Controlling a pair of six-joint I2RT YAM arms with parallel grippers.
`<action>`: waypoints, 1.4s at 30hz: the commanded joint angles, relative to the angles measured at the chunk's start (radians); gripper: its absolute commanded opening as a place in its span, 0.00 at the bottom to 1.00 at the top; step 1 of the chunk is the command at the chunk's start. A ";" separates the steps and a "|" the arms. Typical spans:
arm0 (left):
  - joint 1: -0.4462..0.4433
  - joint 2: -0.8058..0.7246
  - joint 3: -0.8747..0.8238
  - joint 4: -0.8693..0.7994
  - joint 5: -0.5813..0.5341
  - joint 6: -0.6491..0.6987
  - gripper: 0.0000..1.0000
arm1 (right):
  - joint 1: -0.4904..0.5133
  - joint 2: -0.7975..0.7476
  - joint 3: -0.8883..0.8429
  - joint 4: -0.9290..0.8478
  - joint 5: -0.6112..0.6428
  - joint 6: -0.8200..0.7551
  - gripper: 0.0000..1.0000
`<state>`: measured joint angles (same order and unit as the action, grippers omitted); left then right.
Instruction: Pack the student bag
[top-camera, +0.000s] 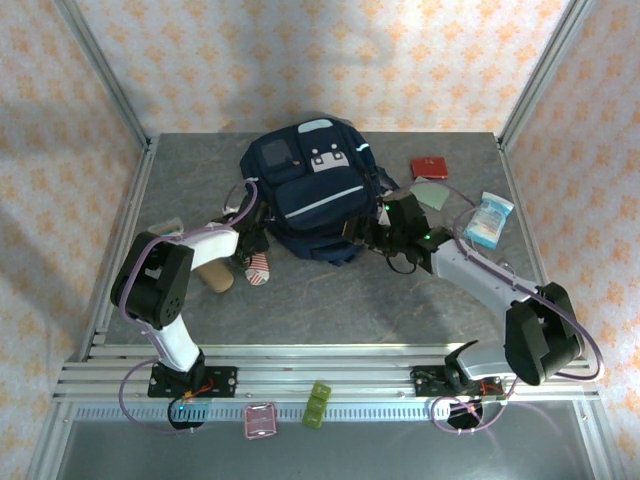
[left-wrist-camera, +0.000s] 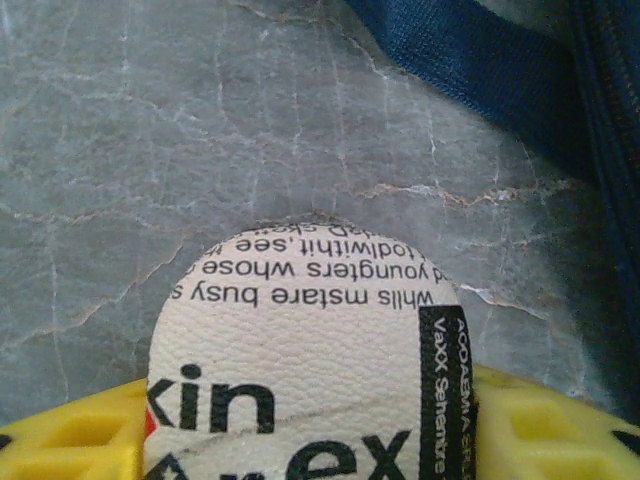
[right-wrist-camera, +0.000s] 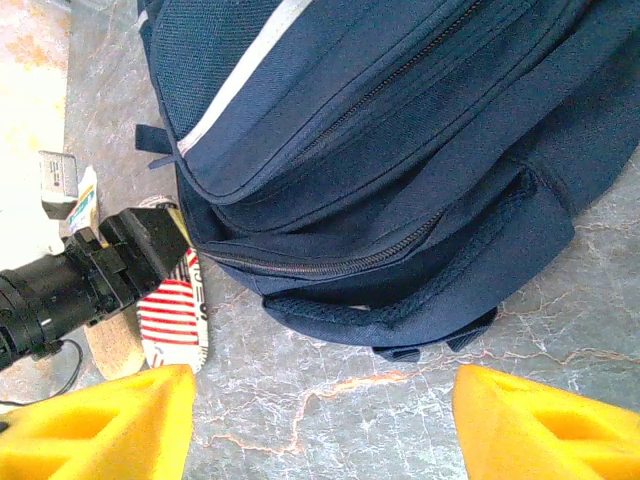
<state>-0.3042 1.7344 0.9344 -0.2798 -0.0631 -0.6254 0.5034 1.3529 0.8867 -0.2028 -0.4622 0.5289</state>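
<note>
Top external view has the student bag (top-camera: 305, 190) lying front-up on the grey desk (top-camera: 350, 310), a little above the middle of the frame, with both arms reaching in toward its lower edge. The left tool (top-camera: 253, 245) sits just off the bag's lower left corner. In the left wrist view its yellow fingers (left-wrist-camera: 70, 440) are closed against both sides of a white printed pouch (left-wrist-camera: 300, 360), which shows red stripes from above. Navy fabric crosses the upper right of that frame, apart from the pouch. The right tool (top-camera: 373, 235) is close by the bag's lower right edge. From the right wrist its two yellow fingers stand wide apart at the bottom corners, nothing between them. The bag lies across the upper part of that frame, with bare desk between it and the fingertips.
</note>
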 joint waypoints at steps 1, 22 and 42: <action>-0.001 0.005 -0.002 -0.012 0.061 0.020 0.46 | 0.003 -0.045 -0.011 0.011 0.030 -0.035 0.67; -0.120 -0.442 0.030 0.392 0.338 -0.354 0.40 | 0.212 -0.150 -0.065 0.438 -0.045 -0.089 0.68; -0.231 -0.444 0.067 0.463 0.365 -0.400 0.71 | 0.267 -0.056 -0.019 0.479 0.068 -0.079 0.18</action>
<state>-0.5194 1.3132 0.9745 0.1242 0.2558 -1.0286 0.7784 1.3270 0.8547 0.2535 -0.4622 0.4545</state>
